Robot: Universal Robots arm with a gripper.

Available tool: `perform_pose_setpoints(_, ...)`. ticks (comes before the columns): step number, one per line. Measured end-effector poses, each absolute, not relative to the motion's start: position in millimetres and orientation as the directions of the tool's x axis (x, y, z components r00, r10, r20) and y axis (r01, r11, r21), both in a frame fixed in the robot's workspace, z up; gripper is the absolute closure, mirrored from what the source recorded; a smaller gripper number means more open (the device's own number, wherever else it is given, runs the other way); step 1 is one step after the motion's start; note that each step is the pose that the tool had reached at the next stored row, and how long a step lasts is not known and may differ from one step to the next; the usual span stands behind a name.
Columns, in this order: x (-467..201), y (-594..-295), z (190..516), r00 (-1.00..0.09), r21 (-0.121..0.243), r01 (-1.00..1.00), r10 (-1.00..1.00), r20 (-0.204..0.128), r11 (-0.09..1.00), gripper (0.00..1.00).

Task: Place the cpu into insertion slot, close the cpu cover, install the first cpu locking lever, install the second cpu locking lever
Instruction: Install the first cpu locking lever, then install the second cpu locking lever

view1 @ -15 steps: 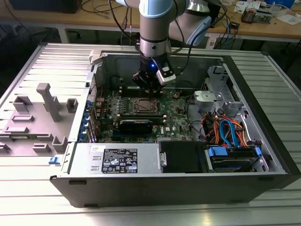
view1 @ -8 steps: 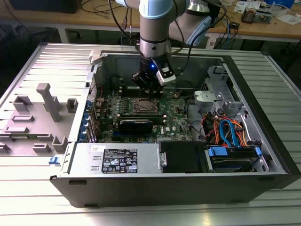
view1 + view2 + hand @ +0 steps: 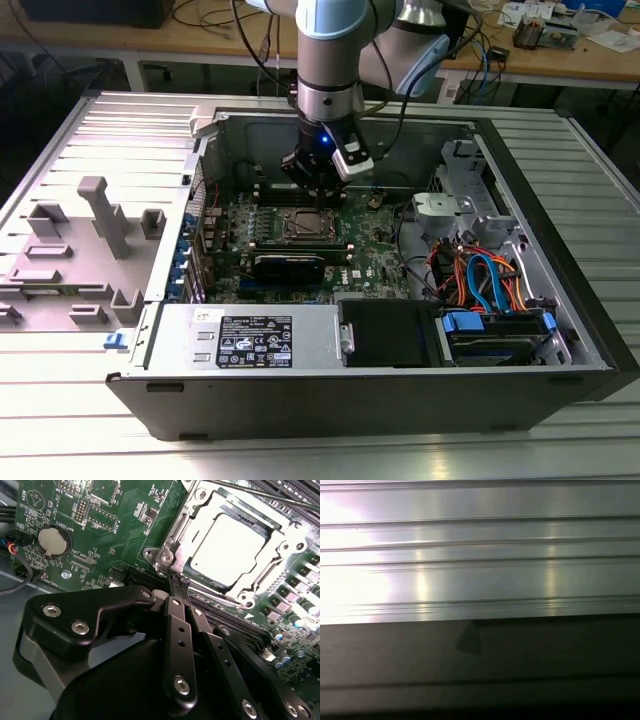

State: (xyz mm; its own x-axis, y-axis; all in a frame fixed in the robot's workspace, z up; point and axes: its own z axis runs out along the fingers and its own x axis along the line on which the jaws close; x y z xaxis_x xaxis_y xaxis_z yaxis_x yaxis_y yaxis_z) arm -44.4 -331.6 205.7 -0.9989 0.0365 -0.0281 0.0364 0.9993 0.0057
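The cpu (image 3: 229, 550) lies flat in the insertion slot (image 3: 304, 226) on the green board, its dull silver top showing. The cpu cover (image 3: 248, 586) lies down over it, framing the chip through its window. My gripper (image 3: 178, 580) is shut, its two black fingers pressed together with nothing visible between them. The tips stand right at the socket's corner, beside a silver lever hook (image 3: 164, 557). A thin metal rod (image 3: 260, 491) runs along the far side of the socket. In the exterior view my gripper (image 3: 318, 196) hangs inside the open case just above the socket.
The case walls (image 3: 520, 200) ring the board. A silver power supply (image 3: 250, 340) and a drive bay with orange and blue cables (image 3: 480, 280) sit at the front. Black memory slots (image 3: 235, 622) and a coin battery (image 3: 54, 540) flank the socket. The first wrist view holds ribbed aluminium (image 3: 480, 555).
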Motion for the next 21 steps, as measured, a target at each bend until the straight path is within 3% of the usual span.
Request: perform_pose_setpoints(21, -43.9, -339.3, 207.3, -0.999, 0.006, 0.036, 0.037, -0.027, 0.999, 0.89)
